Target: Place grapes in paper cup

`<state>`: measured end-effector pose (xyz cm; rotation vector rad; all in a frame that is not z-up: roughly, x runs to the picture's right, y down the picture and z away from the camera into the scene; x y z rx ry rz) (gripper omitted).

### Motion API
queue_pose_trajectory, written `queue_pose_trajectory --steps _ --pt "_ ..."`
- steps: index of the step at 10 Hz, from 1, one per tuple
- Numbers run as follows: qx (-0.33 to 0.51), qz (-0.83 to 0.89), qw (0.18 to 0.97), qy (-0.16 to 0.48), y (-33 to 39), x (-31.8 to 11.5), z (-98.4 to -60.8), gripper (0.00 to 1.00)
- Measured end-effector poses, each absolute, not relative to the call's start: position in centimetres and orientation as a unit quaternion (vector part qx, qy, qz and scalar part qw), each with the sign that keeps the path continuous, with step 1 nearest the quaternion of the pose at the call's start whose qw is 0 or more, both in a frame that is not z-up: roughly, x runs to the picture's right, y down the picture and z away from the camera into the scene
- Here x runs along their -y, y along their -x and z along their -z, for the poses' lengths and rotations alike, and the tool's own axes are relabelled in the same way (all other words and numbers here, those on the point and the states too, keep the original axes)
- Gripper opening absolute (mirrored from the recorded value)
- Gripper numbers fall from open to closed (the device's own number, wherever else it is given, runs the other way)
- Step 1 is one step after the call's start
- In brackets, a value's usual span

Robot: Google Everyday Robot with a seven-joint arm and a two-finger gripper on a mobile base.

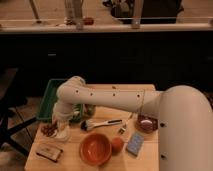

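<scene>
The grapes [48,130], a lumpy dark reddish-brown bunch, lie on the wooden table [75,162] near its left edge. The paper cup [63,134], small and whitish, stands just to the right of them, touching or almost touching. My white arm reaches from the right foreground across the table to the left. My gripper [61,124] points down right above the cup and beside the grapes. The gripper's end blends with the cup.
A green tray [49,98] lies at the back left. An orange bowl [95,149] and a smooth orange ball [117,145] sit at the front. A white-handled brush [101,123], a small dark-brown bowl [146,124], a blue packet [135,143] and a brown bar [49,152] also lie here.
</scene>
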<state>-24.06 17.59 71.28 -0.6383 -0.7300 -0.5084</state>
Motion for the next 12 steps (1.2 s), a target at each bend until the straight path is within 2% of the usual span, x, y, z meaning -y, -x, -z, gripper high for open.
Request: queue_pose_trajectory --steps 4,5,6,8,12 --pt "0.346 0.241 0.854 0.304 23.91 -17.66 -71.03 0.0" --pt "0.348 0.239 0.854 0.305 23.86 -17.63 -71.01 0.04" --pt "0.35 0.238 0.853 0.305 23.82 -17.63 -71.02 0.11" --pt "0.353 0.235 0.853 0.305 23.77 -17.59 -70.97 0.35" --pt "0.356 0.232 0.852 0.306 23.72 -17.61 -71.0 0.73"
